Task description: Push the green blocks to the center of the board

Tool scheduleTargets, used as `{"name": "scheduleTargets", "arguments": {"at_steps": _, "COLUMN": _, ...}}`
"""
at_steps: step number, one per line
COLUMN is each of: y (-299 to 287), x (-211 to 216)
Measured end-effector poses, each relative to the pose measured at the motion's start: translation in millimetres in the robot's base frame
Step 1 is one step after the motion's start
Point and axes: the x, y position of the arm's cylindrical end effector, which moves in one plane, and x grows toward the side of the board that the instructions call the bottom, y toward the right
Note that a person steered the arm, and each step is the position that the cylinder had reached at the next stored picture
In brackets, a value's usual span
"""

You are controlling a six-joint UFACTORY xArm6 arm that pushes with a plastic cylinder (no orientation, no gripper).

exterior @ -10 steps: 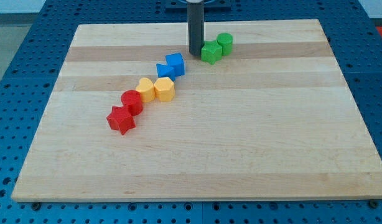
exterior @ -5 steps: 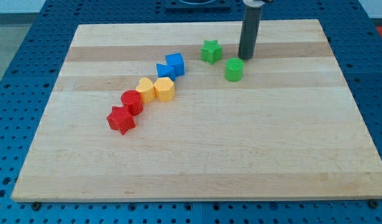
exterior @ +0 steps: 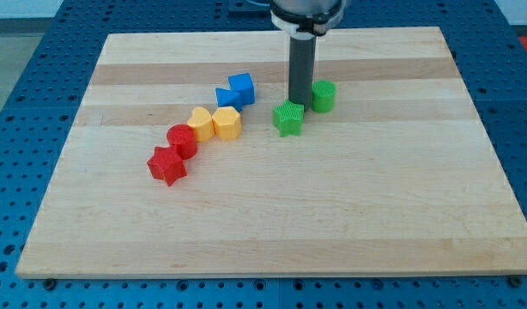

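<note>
- Blue blocks [exterior: 235, 89]: two, touching, upper left of centre.
- Yellow blocks [exterior: 215, 123]: pair, touching.
- Red cylinder [exterior: 182, 140] and red star [exterior: 166, 165]: touching.
- Wooden desk [exterior: 332, 206].

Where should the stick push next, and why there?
Probably keep nudging the green star block toward the view's bottom. My tip sits just above it, between it and the green cylinder, and both green blocks lie above the middle of the board.
</note>
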Motion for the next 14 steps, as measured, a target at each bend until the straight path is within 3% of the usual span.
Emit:
{"name": "scheduleTargets", "arguments": {"at_steps": 2, "y": 25, "x": -77}}
{"name": "scheduleTargets", "arguments": {"at_steps": 3, "y": 69, "x": -73}}
{"name": "scheduleTargets", "arguments": {"at_steps": 5, "y": 65, "x": 21}}
{"name": "scheduleTargets", "arguments": {"at_steps": 6, "y": 72, "x": 4}}
{"name": "scheduleTargets", "arguments": {"at_steps": 7, "y": 83, "x": -50}}
{"name": "scheduleTargets", "arguments": {"at_steps": 8, "y": 51, "x": -45}}
{"name": "scheduleTargets", "arguments": {"at_steps": 9, "y": 36, "x": 2}}
{"name": "scheduleTargets", "arguments": {"at_steps": 10, "y": 31, "x": 20}}
{"name": "scheduleTargets", "arguments": {"at_steps": 12, "y": 22, "x": -55}}
{"name": "scheduleTargets", "arguments": {"at_steps": 13, "y": -31, "x": -80}}
{"name": "scheduleTargets", "arguments": {"at_steps": 14, "y": -118, "x": -90}}
